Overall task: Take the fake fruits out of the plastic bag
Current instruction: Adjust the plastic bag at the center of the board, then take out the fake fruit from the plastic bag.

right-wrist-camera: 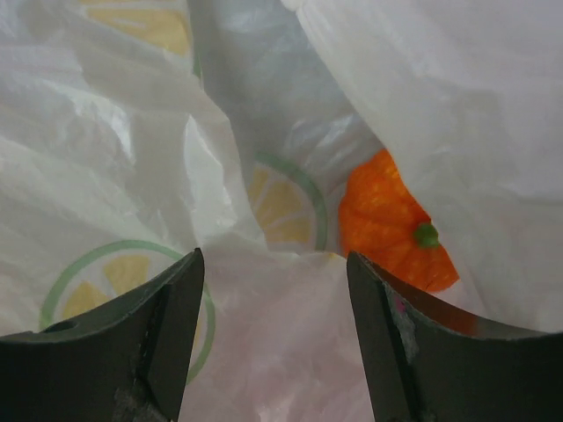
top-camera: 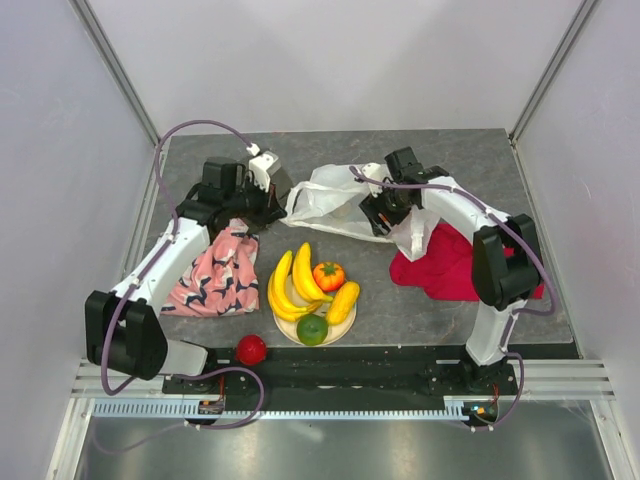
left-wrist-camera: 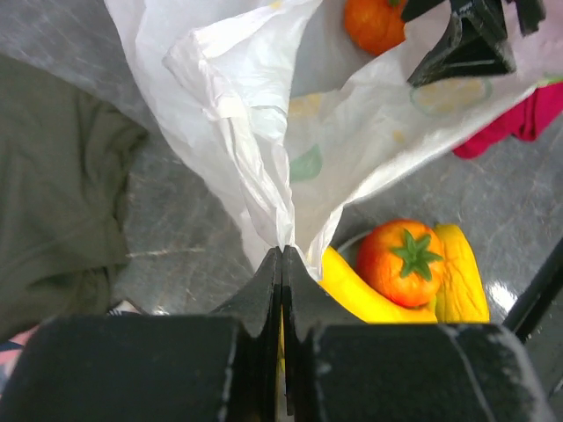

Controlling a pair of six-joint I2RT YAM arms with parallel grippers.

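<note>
Where the grey table (top-camera: pixel 420 160) is seen from above, the white plastic bag (top-camera: pixel 325 195) is found spread across its far middle, between the two arms. A pink patterned cloth (top-camera: pixel 215 270) is laid to the left of the bag and a red cloth (top-camera: pixel 450 265) to the right, with the bag's right end draped onto the red cloth. Nearer the arm bases a round plate (top-camera: pixel 342 322) is set, and on it are piled yellow bananas (top-camera: pixel 285 290), a ribbed orange fruit (top-camera: pixel 328 275) and a green fruit (top-camera: pixel 312 329). A red apple (top-camera: pixel 251 349) is left off the plate, just beside it at the table's near edge.

The bag's left edge is pinched by the left gripper (left-wrist-camera: pixel 281 255), whose fingers are pressed together on a gathered fold of the plastic. The right gripper (right-wrist-camera: pixel 274 264) is pushed into the bag's mouth, its jaws parted fairly wide and nothing clamped between them. One more orange fruit (right-wrist-camera: pixel 391 220) is seen inside the bag. It lies just beyond the finger (right-wrist-camera: pixel 413 352) at the right of the wrist view, mostly outside the gap, and only crumpled plastic is seen between the two fingers.
</note>
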